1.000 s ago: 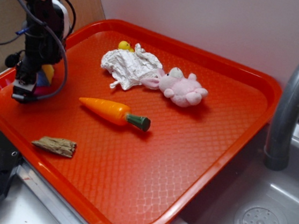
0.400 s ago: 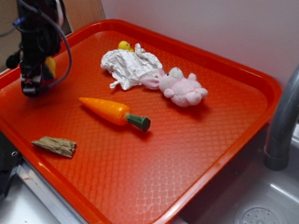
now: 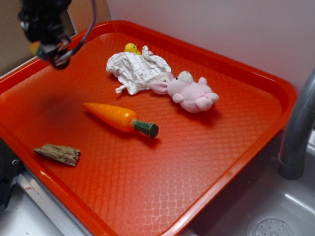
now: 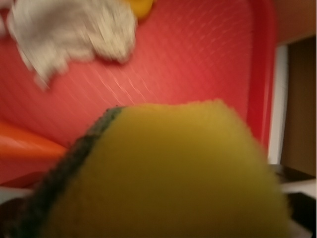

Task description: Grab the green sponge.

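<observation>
The green sponge (image 4: 163, 173) is yellow with a dark green edge, and it sits squeezed tight in the gripper (image 3: 50, 53), up in the air above the left back corner of the red tray (image 3: 244, 156). Down on the tray lie a carrot (image 3: 120, 118), a crumpled white cloth (image 3: 136, 69), a pink bunny (image 3: 190, 92), a tiny yellow duck (image 3: 131, 48) and a bit of wood (image 3: 58, 153). I can see no words or labels on anything.

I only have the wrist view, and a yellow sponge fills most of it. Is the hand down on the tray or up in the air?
Observer: In the air. The exterior view shows the hand above the tray's left side, carrying the green sponge.
Operator: What else is on the tray?
Observer: A pink plush bunny, right against the white cloth.
Operator: Anything near the front edge?
Observer: A brown wood chunk, nearer than the carrot.
</observation>
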Available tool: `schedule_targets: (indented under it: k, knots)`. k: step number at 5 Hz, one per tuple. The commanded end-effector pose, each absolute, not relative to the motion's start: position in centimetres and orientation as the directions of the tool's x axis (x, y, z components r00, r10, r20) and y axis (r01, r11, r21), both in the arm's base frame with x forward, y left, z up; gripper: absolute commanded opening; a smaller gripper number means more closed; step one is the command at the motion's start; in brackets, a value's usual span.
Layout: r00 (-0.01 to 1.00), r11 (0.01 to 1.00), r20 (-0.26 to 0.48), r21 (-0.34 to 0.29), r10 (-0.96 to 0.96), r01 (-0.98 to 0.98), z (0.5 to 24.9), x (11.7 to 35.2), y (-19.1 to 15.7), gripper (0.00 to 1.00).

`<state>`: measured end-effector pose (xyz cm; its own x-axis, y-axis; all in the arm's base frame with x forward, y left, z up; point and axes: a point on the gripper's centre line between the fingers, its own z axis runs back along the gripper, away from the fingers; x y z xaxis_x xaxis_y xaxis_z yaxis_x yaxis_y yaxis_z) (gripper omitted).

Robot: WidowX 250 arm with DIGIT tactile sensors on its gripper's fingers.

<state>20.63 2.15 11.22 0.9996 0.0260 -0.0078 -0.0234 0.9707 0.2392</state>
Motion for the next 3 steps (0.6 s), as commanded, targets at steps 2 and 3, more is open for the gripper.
schedule_targets:
  k: [2,3]
  knots:
    - [0.977,0.972,0.039,0.098,0.211,-0.214,20.4,23.7,-6.6,0.0]
    - [0.975,0.98,0.117,0.043,0.188,-0.194,19.8,23.7,-4.3,0.0]
